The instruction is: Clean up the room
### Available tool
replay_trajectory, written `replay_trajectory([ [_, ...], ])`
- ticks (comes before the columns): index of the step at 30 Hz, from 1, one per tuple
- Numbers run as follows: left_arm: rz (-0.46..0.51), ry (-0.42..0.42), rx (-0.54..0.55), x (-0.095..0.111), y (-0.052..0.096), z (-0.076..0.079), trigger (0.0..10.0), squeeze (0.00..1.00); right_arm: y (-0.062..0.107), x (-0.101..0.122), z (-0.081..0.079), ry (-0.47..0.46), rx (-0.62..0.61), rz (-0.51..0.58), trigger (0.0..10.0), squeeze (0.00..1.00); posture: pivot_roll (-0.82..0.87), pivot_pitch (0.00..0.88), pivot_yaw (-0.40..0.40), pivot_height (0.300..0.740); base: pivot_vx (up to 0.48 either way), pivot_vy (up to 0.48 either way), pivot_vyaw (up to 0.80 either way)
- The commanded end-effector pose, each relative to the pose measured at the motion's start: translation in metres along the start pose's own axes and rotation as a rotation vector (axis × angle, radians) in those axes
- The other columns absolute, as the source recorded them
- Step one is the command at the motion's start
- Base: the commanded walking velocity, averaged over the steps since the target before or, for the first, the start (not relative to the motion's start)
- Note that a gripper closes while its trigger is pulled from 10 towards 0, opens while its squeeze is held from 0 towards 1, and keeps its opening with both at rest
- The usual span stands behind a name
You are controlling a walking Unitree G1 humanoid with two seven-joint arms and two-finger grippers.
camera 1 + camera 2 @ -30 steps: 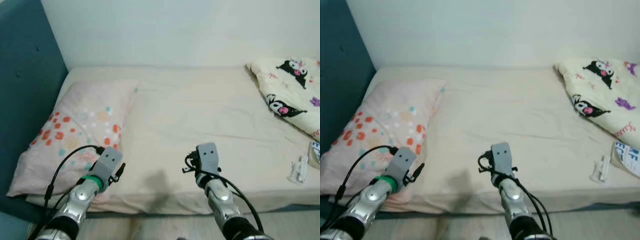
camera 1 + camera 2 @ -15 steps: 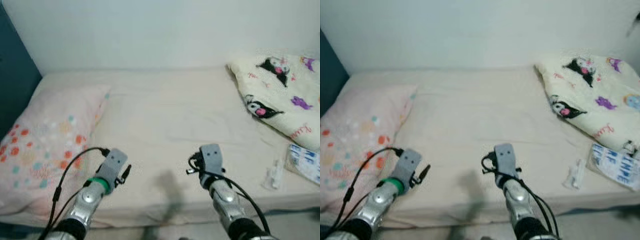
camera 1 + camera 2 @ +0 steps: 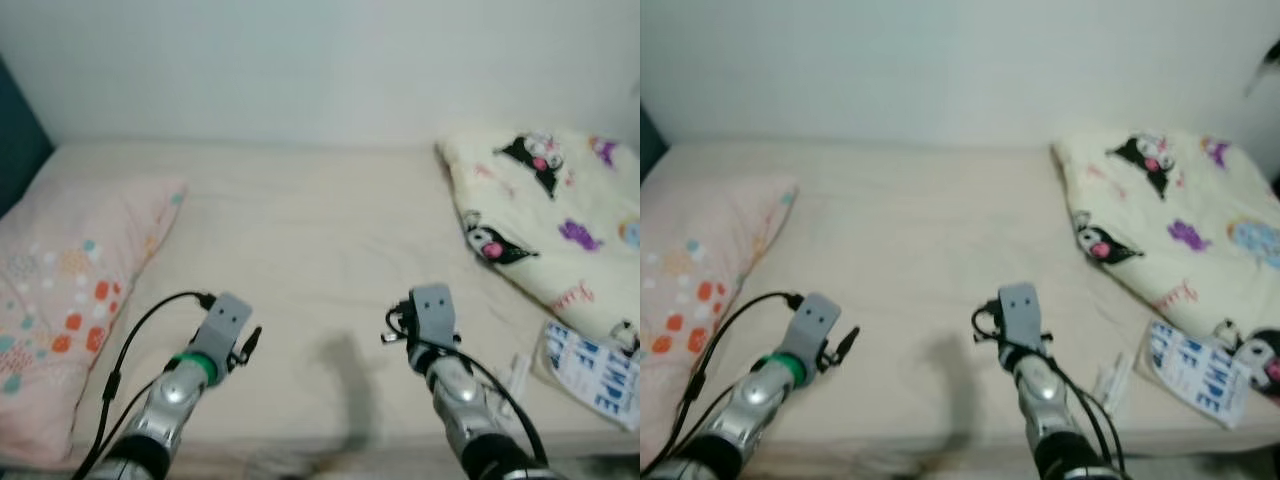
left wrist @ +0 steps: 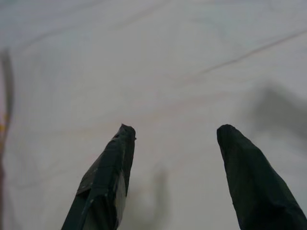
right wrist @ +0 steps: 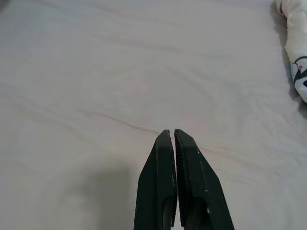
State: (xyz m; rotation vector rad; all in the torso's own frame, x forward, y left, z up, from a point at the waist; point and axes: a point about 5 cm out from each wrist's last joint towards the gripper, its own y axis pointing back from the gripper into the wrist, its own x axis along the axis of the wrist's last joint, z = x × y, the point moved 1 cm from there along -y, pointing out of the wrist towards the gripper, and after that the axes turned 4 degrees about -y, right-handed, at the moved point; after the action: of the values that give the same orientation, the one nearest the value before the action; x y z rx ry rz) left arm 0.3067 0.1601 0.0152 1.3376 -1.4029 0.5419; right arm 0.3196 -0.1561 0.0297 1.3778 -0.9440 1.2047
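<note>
The robot stands at the edge of a bed (image 3: 320, 240) with a cream sheet, both arms held out low over the near side of the mattress. Its left gripper (image 4: 175, 132) hangs above bare sheet at about 7 o'clock in the head view, its 2 fingers spread well apart with nothing between them. Its right gripper (image 5: 172, 132) hovers at about 5 o'clock, the 2 fingers pressed together and empty, also above bare sheet.

At 9 o'clock lies a pink pillow (image 3: 70, 290) with orange and teal dots, beside a dark blue headboard (image 3: 18, 150). At 2 o'clock a cream blanket (image 3: 545, 215) printed with black cartoon characters is bunched against the wall. At 4 o'clock, near the mattress edge and just right of the right arm, sit a small clear wrapper (image 3: 1112, 380) and a white packet with blue lettering (image 3: 1190, 375), the packet touching the blanket's lower edge.
</note>
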Motion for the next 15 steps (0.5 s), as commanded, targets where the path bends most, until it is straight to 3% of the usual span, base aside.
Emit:
replay_trajectory([
  [1,-0.032,0.017,-0.003,-0.0071,0.0020,0.0036,10.0,0.00,0.0056,-0.0110,0.0005,-0.010,-0.005,-0.037,10.0,0.00,0.02,0.002,0.047,0.725,0.000,0.000,0.00],
  [15,-0.045,0.008,0.001,-0.0089,0.0025,0.0014,10.0,0.00,0.0058,-0.0114,-0.0002,-0.012,-0.005,-0.037,10.0,0.00,0.02,0.004,0.051,0.725,0.000,0.000,0.00],
])
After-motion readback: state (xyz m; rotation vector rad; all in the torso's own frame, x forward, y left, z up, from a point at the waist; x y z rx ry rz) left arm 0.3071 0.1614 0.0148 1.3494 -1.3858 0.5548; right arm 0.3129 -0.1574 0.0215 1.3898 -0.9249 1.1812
